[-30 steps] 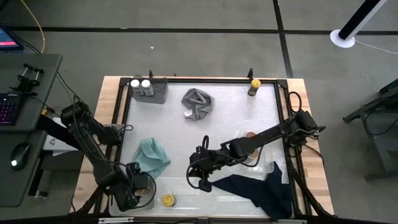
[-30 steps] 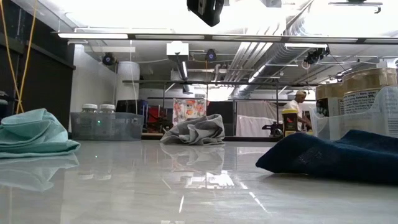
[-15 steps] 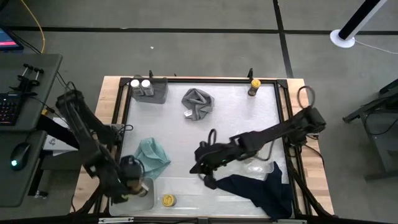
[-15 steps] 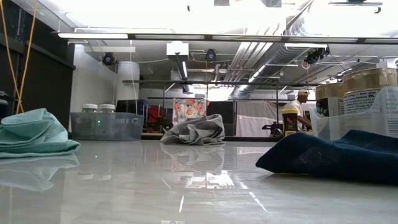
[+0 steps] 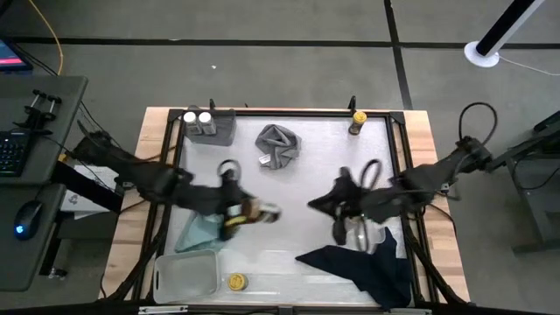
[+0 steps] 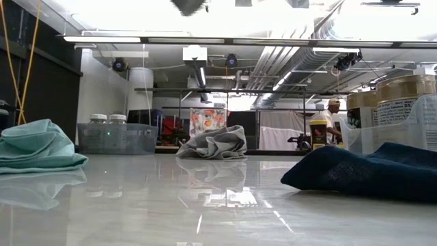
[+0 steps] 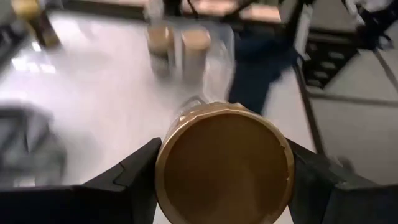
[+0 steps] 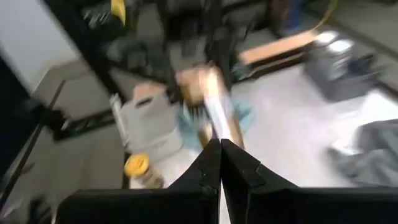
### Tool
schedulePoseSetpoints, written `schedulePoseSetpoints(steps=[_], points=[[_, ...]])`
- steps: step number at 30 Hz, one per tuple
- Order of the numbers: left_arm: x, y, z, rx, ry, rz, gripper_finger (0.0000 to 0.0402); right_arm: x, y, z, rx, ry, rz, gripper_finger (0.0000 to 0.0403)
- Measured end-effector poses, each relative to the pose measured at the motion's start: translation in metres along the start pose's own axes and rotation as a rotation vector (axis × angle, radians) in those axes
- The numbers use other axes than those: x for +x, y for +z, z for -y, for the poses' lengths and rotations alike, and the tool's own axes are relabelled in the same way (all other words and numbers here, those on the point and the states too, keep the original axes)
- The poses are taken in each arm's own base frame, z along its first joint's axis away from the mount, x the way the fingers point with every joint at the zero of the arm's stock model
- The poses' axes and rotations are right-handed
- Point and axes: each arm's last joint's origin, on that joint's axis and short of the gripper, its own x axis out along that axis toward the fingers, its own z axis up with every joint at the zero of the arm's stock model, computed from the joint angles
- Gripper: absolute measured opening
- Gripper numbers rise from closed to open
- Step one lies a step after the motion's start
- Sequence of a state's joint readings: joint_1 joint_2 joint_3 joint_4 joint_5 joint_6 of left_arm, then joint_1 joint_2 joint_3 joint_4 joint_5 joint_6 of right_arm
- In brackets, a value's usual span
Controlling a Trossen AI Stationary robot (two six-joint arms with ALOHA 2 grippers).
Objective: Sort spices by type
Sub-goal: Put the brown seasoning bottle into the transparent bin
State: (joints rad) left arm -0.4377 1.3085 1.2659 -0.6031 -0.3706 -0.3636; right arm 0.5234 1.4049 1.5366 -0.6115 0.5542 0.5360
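My left gripper (image 5: 243,211) hangs over the table's middle, shut on a tan-topped spice jar (image 5: 259,212); the left wrist view shows its round tan top (image 7: 224,165) end-on. My right gripper (image 5: 338,219) hovers right of centre with its fingers shut (image 8: 219,152) on nothing. Two white-capped jars (image 5: 197,117) stand in a grey tray (image 5: 223,129) at the far left. One yellow-capped jar (image 5: 358,121) stands at the far edge, another (image 5: 236,281) at the near edge. Two tan-topped jars (image 7: 179,42) stand in a clear tray at the right. My left gripper pinches the tan-topped jar between its two fingers (image 7: 134,174), one on each side of the jar just below its tan top (image 7: 186,124). The jar is lifted clear of the table and lies roughly level, its top turned toward the wrist.
A grey cloth (image 5: 278,144) lies far of centre, a teal cloth (image 5: 199,232) under the left arm and a navy cloth (image 5: 359,262) at the near right. A clear tray (image 5: 185,276) sits in the near left corner. A dark frame (image 5: 289,112) rims the table.
My left gripper has swung fast from over the near-left clear tray toward the table's middle, carrying the tan-topped jar, now tipped level. My right gripper has drawn back from the near middle toward the right edge.
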Motion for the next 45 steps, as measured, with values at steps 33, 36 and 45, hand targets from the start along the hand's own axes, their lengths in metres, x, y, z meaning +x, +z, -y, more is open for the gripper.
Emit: schedulePoseSetpoints(steps=[33,36,45], points=[[0.154,0.020,-0.022,0.134,0.009,0.295,0.0235,-0.049,-0.022,0.037,0.259,-0.306,-0.146,0.0009],[0.155,0.017,-0.022,0.144,0.014,0.266,0.0235,-0.038,-0.024,0.034,0.185,-0.231,-0.248,0.0045],[0.140,0.019,-0.025,0.185,0.023,0.226,0.0235,0.022,-0.028,0.020,-0.081,0.014,-0.399,0.0251]])
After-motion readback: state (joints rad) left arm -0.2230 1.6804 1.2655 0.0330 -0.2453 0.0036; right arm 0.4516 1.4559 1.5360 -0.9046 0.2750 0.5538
